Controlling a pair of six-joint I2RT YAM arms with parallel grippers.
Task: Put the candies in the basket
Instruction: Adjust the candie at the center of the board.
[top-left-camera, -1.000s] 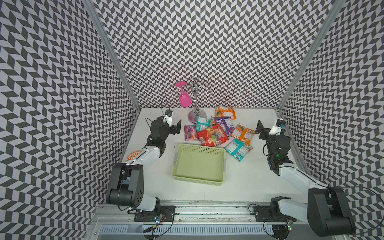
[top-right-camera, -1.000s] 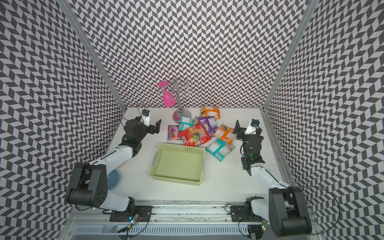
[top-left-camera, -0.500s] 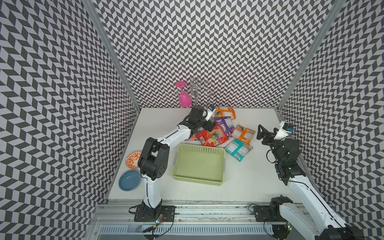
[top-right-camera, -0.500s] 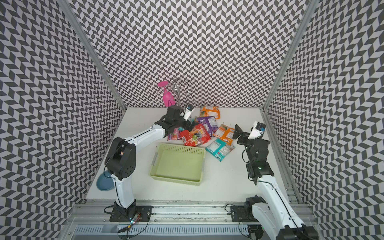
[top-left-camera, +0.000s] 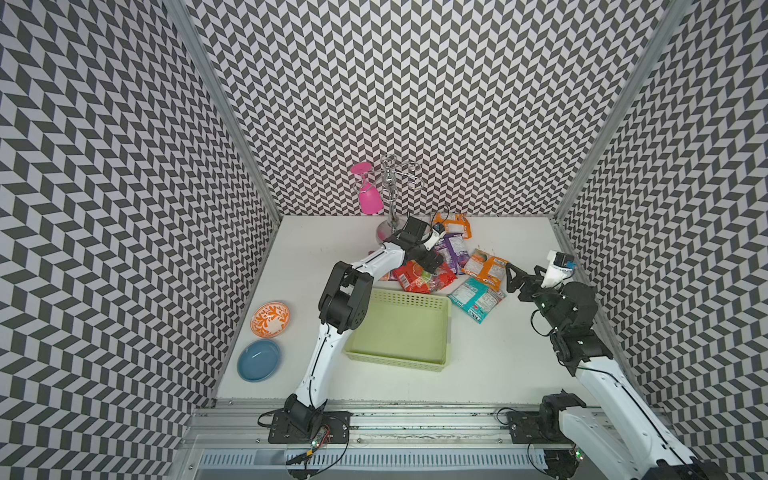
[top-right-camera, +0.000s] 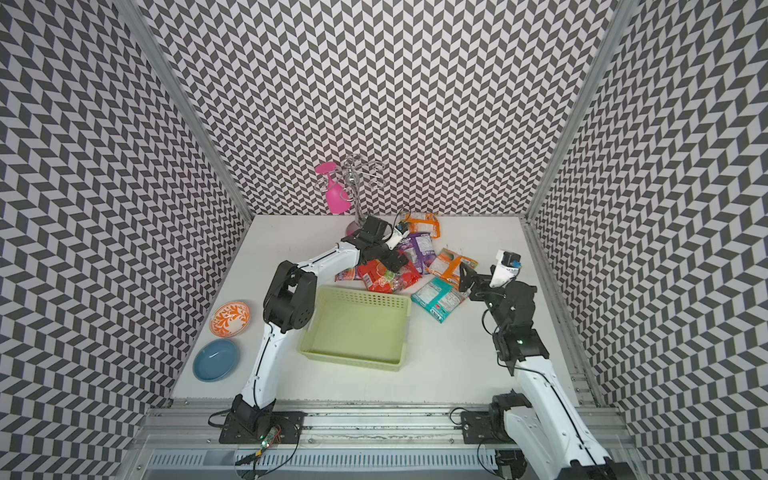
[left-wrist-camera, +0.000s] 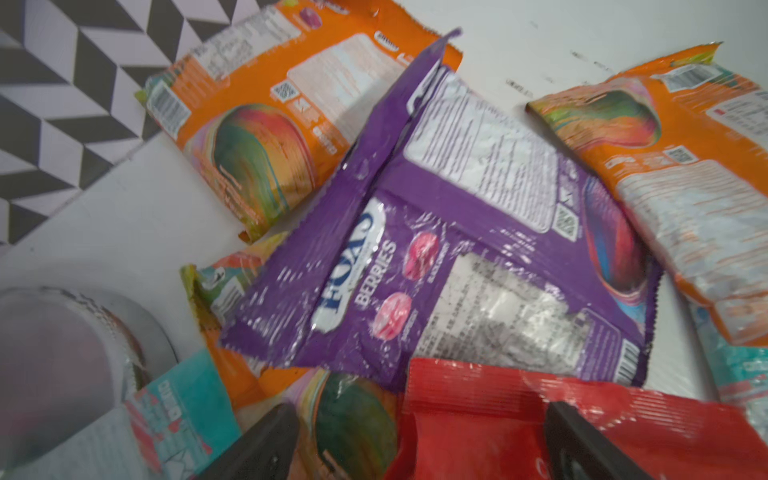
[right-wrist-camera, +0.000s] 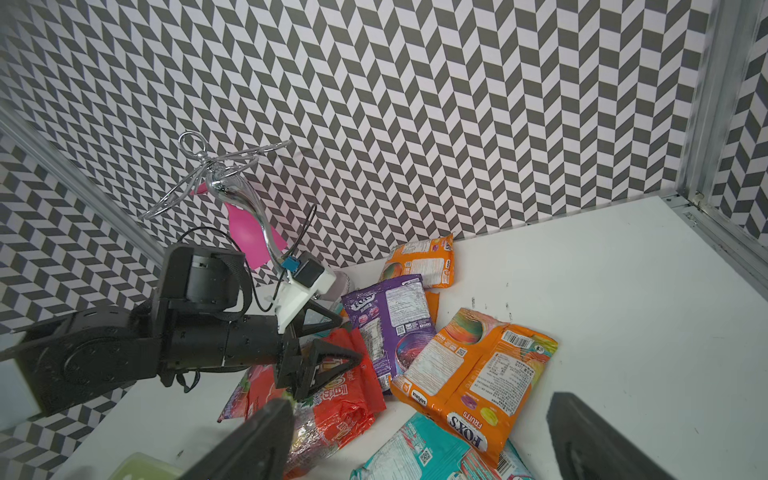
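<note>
Right now the left gripper (top-left-camera: 430, 259) is hovering low over the candy pile near the back edge of the bench. Its jaws are standing spread and straddling the top edge of the red bag (top-left-camera: 419, 278). The left wrist view is showing its fingers (left-wrist-camera: 266, 440), one over an orange packet and one over the bag, wide apart; can't tell if they're touching it.

Just past the red bag the purple packet (left-wrist-camera: 436, 266) is lying against it, overlapping a corner of the orange packet (left-wrist-camera: 266, 124) that's nearest the back edge.

The right gripper (top-left-camera: 510, 277) is hovering toward the right edge of the bench with its jaws spread wide, gripping nothing and pointing at the pile. Between it and the red bag, the second orange packet (top-left-camera: 484, 268) and the teal packet (top-left-camera: 476, 297) are lying flat.

Mid-bench the basket (top-left-camera: 409, 296) is sitting just in front of the pile, its back wall close to the red bag. All visible packets are lying on the bench outside it.

Near the left edge, the patterned plate (top-left-camera: 270, 318) and blue bowl (top-left-camera: 259, 359) are sitting side by side.
</note>
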